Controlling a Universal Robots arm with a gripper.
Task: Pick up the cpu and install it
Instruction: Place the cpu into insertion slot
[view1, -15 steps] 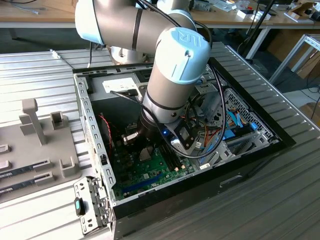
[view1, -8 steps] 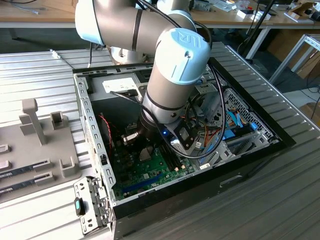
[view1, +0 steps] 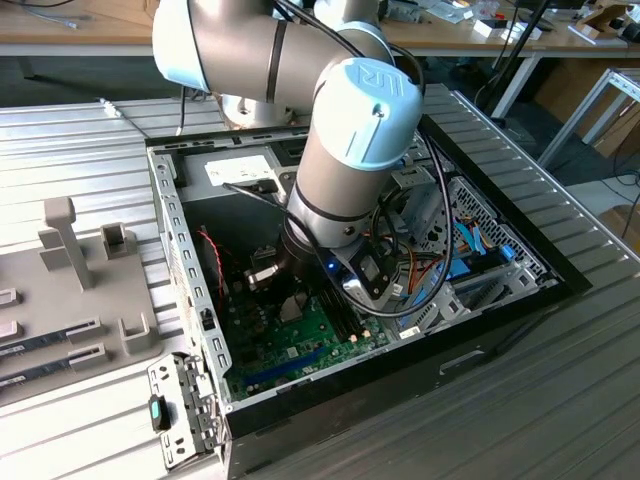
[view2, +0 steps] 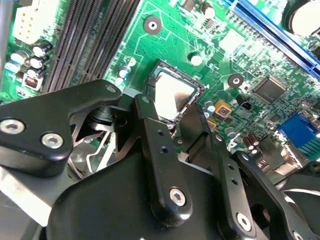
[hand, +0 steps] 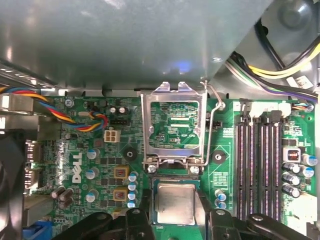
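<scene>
**Gripper closed on cpu at the open socket**

In both wrist views the 2 black fingers (hand: 137, 222) (view2: 150, 135) sat against opposite edges of the cpu (hand: 175, 202) (view2: 172, 92), with no gap visible on either side. They were set only as far apart as the chip is wide, so I judged the gripper (hand: 175, 216) (view2: 172, 119) to be clamped on it and not spread.

The cpu lay flat with its silver top up, directly between the fingertips and not off to either side. It is square, so it had no long axis to line up, and its edges ran parallel to the socket frame (view2: 159, 67). It looked to be down in the socket or just on it, but I could not tell if it was fully seated.

In the first wrist view the metal load plate (hand: 172, 125) stood flipped open just beyond the chip, with the wire lever (hand: 210, 125) beside it. Neither was over the cpu.

The green motherboard (hand: 90, 150) surrounded the socket, and the 4 black memory slots (hand: 257, 165) were near it.

In the exterior view the 1 arm (view1: 350, 160) reached down into the open computer case (view1: 170, 230). A grey fixture tray (view1: 80, 290) lay well apart, at the exterior view's left.
</scene>
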